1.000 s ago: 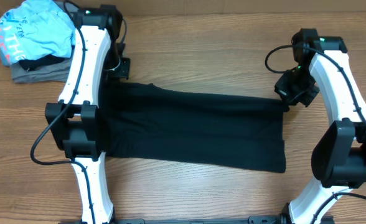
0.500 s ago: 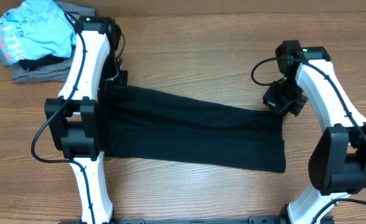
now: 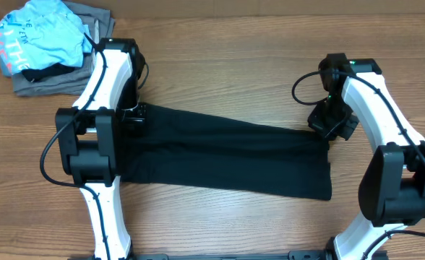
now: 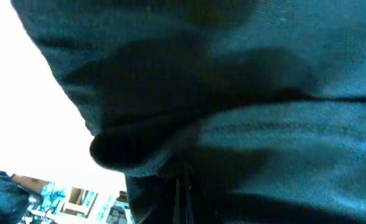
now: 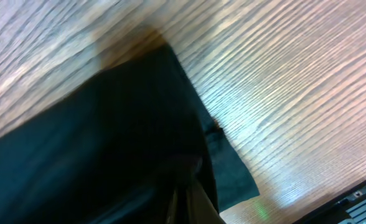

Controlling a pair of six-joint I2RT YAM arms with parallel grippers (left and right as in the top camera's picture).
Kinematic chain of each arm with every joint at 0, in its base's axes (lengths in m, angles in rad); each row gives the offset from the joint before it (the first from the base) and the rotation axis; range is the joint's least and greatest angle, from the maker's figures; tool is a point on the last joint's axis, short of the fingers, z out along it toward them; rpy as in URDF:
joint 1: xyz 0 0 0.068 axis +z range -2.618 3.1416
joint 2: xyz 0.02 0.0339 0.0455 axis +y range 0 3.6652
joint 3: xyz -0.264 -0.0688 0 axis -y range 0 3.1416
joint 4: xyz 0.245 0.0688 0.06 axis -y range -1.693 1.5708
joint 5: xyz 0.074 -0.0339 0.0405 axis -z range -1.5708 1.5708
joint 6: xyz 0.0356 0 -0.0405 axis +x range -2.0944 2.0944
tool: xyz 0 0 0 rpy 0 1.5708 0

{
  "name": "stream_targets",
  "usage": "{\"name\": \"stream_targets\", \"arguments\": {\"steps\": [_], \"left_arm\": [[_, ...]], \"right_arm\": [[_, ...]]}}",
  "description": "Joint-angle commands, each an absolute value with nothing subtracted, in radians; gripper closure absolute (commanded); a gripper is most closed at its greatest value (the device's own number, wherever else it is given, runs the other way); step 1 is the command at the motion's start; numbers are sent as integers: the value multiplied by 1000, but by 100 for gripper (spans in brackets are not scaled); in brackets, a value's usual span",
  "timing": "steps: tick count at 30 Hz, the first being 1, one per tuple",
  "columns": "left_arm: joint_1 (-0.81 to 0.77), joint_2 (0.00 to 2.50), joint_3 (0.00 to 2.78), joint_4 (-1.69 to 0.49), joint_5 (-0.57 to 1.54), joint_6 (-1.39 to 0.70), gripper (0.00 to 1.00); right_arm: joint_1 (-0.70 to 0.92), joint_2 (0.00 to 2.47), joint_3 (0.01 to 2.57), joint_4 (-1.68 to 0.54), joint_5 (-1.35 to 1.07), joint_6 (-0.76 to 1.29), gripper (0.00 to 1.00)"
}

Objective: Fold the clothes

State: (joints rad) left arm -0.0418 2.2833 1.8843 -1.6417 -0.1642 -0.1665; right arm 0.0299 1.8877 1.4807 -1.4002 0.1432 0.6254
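**Asker:** Where is the plain black soft-fabric T-shirt (image 3: 227, 159) against your jaws?

**Me:** My left jaws are clenched on the left end of its upper layer, and my right jaws are clenched on the right end of that layer. The far edge is a fold lying beyond the two grips. In both wrist views black cloth fills the space right by my jaws.

**Asker:** And where on the wooden bench (image 3: 220, 58) does it lie?

**Me:** Take the light blue shirt with red lettering (image 3: 39, 36) as the mark. The black shirt is spread nearer to me than it and off to its right, not touching it. My left grip is the end closer to it.

**Asker:** How does it look?

**Me:** It is a long dark band with shallow creases running along it. Its far edge slopes, the left end lying farther from me than the right.
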Motion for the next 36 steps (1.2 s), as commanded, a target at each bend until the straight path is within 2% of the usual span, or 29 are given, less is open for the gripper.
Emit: {"name": "stream_targets", "arguments": {"steps": [1,17,19,20,22,24,25,27,31,36], "left_arm": [[4,2262,1845,-1637,-218,-204,96],[52,2262,1822,-1650,-185,-206,95],[52,2262,1822,-1659,-183,-206,92],[52,2262,1822,-1664,-183,-206,87],[52,2262,1822,-1670,-183,-206,62],[52,2262,1822,-1672,-183,-205,37],[52,2262,1822,-1673,-183,-205,29],[52,2262,1822,-1676,-183,-205,27],[51,2262,1834,-1679,-186,-202,26],[45,2252,1905,-1691,-168,-202,32]], "right_arm": [[-18,1853,1476,-1401,196,659,96],[6,1853,1394,-1417,175,648,95],[6,1853,1388,-1415,175,648,86],[6,1853,1388,-1414,175,648,76],[6,1853,1388,-1414,175,648,57],[4,1853,1389,-1411,175,648,33],[4,1853,1389,-1409,175,648,22],[4,1853,1390,-1401,175,647,8],[4,1853,1419,-1397,155,607,6],[4,1853,1467,-1367,-23,428,6]]}}
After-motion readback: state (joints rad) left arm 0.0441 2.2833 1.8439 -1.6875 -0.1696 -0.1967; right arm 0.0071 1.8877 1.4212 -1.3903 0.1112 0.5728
